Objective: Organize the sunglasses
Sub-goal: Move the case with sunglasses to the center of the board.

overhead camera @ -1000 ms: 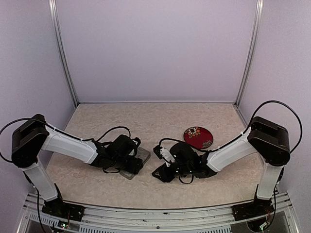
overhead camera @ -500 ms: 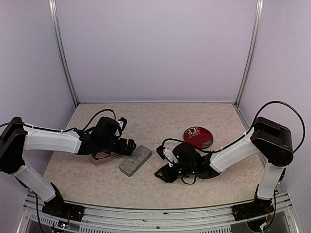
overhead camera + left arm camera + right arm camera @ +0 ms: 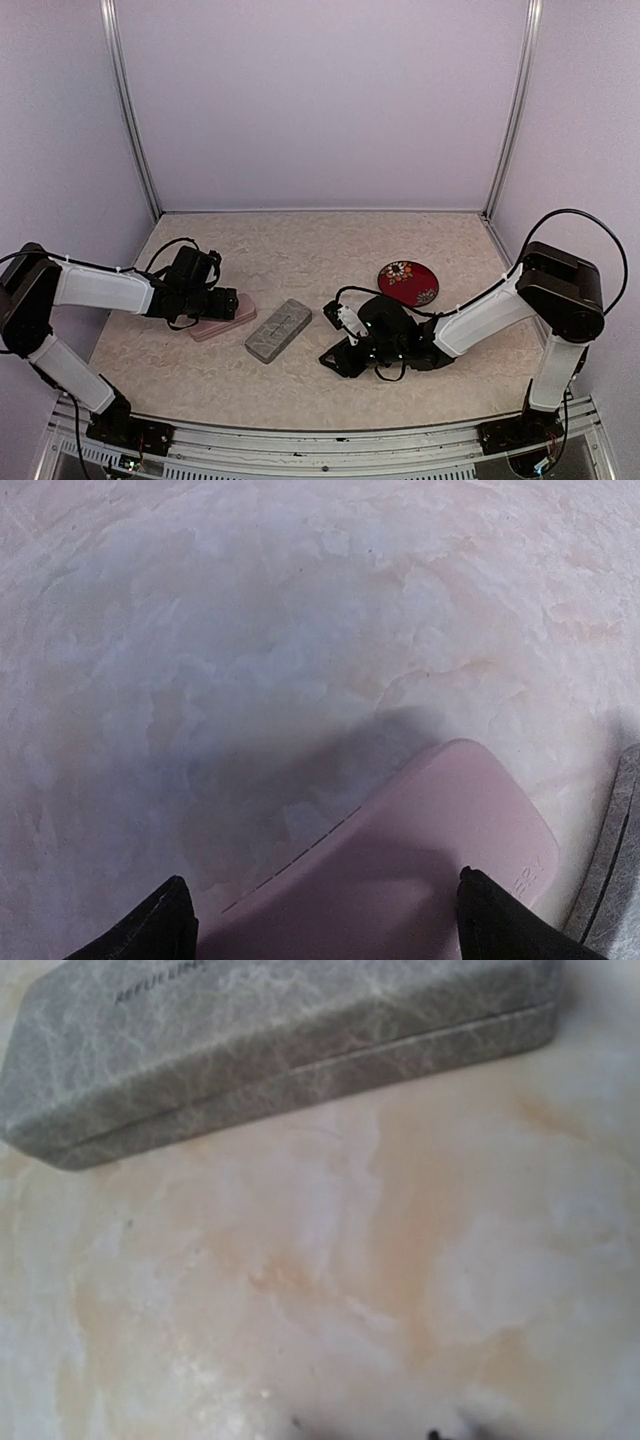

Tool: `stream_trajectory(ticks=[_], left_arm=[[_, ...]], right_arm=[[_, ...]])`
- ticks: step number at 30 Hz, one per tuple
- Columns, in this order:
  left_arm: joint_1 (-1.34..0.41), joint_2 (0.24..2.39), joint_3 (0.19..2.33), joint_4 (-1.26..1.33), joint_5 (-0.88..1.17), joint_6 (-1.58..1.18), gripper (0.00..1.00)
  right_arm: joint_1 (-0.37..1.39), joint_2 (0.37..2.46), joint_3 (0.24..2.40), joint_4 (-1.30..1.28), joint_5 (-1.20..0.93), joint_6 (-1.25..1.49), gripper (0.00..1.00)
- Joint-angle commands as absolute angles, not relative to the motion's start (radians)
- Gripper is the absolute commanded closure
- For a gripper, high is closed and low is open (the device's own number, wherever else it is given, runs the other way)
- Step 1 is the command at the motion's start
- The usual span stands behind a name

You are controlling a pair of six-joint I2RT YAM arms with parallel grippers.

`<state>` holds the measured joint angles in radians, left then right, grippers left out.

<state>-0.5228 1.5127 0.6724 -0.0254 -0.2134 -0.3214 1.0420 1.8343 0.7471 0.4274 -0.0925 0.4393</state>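
**Left arm swung back over the pink case; sunglasses out of sight**

Since half a second ago the left arm has swung away to its own left, leaving the grey case. The left gripper [image 3: 322, 922] now hangs low over an oblong matte pink case [image 3: 238, 318], with its two black fingertips [image 3: 165, 925] spread wide apart and the case passing beneath them. The case is shut and runs on ahead of the fingers, rounded end foremost.

Just past that end, on the gripper's right, lies an oblong marbled grey case [image 3: 279, 330]. It is also shut and has not moved.

The right gripper [image 3: 334, 360] has scarcely moved. The grey case lies crosswise just ahead of it, long side towards it. The right wrist view catches only two dark specks at its lower edge, so I cannot tell whether these fingers are parted or together.

Neither pair of sunglasses shows in any view, so their look and heading cannot be given. They may be inside the closed cases.

A round red flowered plate [image 3: 407, 283] lies behind the right gripper on the beige marbled tabletop [image 3: 300, 250].
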Motion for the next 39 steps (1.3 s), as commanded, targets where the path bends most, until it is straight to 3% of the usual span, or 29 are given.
stream_trajectory(ticks=[1,9,29,39], left_arm=[[-0.52,1.505,0.62,0.023,-0.191,-0.404,0.14],[-0.578,1.549,0.576,0.056,-0.204,-0.476,0.2],[-0.675,1.372,0.519,-0.009,-0.253,-0.57,0.16],[-0.618,1.237,0.544,0.011,-0.29,-0.46,0.03]], right_arm=[[1.033,1.814,0.728,0.431,-0.091,0.447,0.55],[1.031,1.835,0.751,0.433,-0.111,0.442,0.55],[1.028,1.789,0.759,0.378,-0.097,0.442,0.53],[0.98,1.574,0.785,0.045,0.149,0.45,0.31]])
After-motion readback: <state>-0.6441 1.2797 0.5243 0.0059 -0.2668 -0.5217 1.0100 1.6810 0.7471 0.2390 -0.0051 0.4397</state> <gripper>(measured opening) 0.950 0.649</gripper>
